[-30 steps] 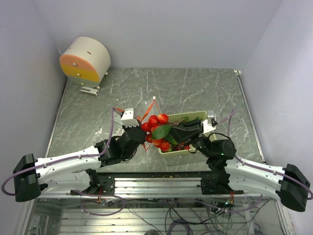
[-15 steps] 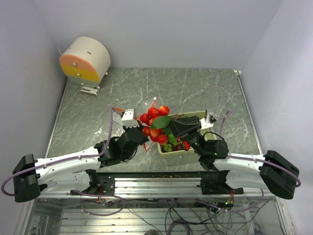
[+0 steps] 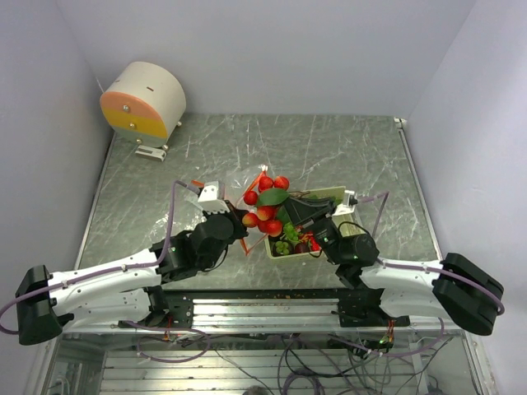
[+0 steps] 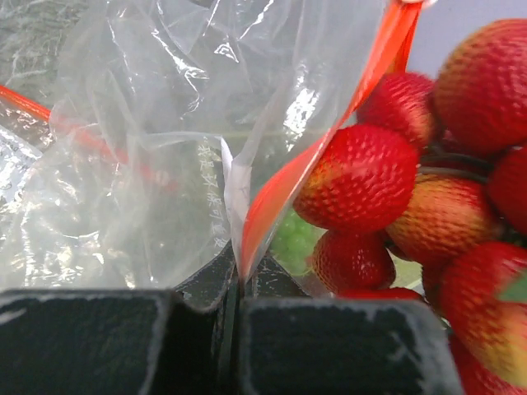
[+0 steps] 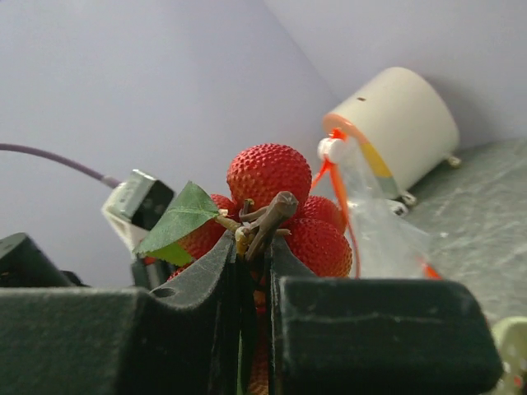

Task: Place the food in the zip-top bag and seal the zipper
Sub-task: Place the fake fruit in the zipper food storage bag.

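Observation:
My left gripper [image 3: 244, 231] [image 4: 239, 278] is shut on the zipper [image 4: 329, 132], the orange-red strip at the mouth of the clear zip-top bag [image 3: 251, 183] [image 4: 140, 164], and holds it up. My right gripper [image 3: 285, 216] [image 5: 257, 247] is shut on the brown stem [image 5: 270, 219] of a bunch of red strawberries [image 3: 265, 206] [image 5: 268, 171] with a green leaf [image 5: 177, 218]. The bunch hangs in the air right beside the bag's mouth and fills the right of the left wrist view [image 4: 362, 177]. More food, green grapes [image 3: 282, 247] and dark pieces, lies in the pale green basket [image 3: 331, 195].
A white drum with an orange and yellow face [image 3: 142, 100] [image 5: 397, 123] stands at the back left of the marbled grey table [image 3: 346, 148]. The basket sits under my right arm near the front edge. Walls close in on three sides.
My right gripper has lowered the strawberry bunch a little, still beside the bag's mouth. My left arm has shifted slightly, still holding the bag.

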You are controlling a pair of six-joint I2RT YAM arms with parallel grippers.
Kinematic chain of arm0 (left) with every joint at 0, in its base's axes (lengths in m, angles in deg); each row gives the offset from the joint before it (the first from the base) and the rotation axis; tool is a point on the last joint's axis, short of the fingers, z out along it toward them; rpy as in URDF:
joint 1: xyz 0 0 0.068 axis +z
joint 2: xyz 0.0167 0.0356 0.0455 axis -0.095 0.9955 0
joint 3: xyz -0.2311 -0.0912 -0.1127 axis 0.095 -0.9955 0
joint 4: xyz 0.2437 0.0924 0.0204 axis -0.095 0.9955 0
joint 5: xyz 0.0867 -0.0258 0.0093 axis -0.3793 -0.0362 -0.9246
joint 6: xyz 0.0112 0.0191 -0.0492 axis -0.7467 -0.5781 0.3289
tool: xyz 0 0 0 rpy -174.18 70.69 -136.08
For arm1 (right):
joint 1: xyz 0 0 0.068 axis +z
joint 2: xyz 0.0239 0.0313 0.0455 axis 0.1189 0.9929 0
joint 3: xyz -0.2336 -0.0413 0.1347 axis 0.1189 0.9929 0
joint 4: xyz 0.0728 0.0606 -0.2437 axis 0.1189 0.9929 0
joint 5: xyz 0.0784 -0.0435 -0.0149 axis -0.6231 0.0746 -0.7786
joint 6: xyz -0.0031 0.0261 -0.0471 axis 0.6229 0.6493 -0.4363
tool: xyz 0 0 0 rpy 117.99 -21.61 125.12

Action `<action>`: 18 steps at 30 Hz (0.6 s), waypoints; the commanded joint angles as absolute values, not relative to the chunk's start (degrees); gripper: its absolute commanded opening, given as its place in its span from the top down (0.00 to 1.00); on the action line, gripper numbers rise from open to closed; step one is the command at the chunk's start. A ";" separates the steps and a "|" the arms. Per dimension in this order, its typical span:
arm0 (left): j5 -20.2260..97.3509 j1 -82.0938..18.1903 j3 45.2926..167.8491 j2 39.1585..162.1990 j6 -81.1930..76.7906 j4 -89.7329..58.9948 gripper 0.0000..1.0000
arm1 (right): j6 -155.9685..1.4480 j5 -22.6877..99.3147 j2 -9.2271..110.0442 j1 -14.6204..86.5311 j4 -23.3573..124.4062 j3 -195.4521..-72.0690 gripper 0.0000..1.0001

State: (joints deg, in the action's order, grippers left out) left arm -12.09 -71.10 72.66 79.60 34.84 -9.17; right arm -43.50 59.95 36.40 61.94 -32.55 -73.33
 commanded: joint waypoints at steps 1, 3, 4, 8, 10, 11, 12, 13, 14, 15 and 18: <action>-12.36 -70.96 72.37 77.86 34.97 -10.32 0.93 | -49.97 64.68 32.51 61.70 -20.46 -75.66 1.00; -12.71 -71.00 72.65 77.95 34.71 -10.06 0.93 | -52.87 62.34 32.31 61.76 -17.07 -77.25 1.00; -12.92 -70.94 72.83 78.12 34.65 -9.98 0.93 | -54.11 61.25 32.24 61.86 -14.56 -78.19 1.00; -13.39 -70.99 73.50 78.80 34.22 -9.94 0.93 | -57.48 62.20 31.86 63.00 -6.69 -80.19 1.00; -13.48 -70.93 73.68 79.09 34.03 -10.14 0.93 | -58.68 63.51 31.13 63.28 -4.77 -79.62 1.00; -13.65 -70.93 73.75 79.24 33.88 -10.22 0.93 | -59.30 63.80 30.79 63.57 -3.83 -79.50 1.00; -13.84 -70.94 73.85 79.50 33.72 -10.34 0.93 | -60.36 63.83 30.73 63.78 -2.68 -79.74 1.00; -14.00 -70.98 74.01 79.74 33.47 -10.56 0.93 | -61.35 63.69 30.79 64.06 -1.08 -80.27 1.00; -14.05 -70.96 74.27 80.12 33.31 -10.75 0.93 | -62.35 63.49 31.07 64.57 0.04 -80.82 1.00; -14.15 -70.99 74.67 80.58 33.18 -10.79 0.93 | -63.51 63.56 31.56 65.30 1.32 -81.75 1.00; -13.92 -70.93 76.18 82.32 32.46 -11.21 0.93 | -66.98 65.08 34.14 68.39 4.07 -84.52 1.00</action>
State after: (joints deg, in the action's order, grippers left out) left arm -13.14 -71.10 72.92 80.71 33.75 -8.75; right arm -60.68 63.04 32.05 65.24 -0.96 -80.21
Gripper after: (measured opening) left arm 0.075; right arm 0.098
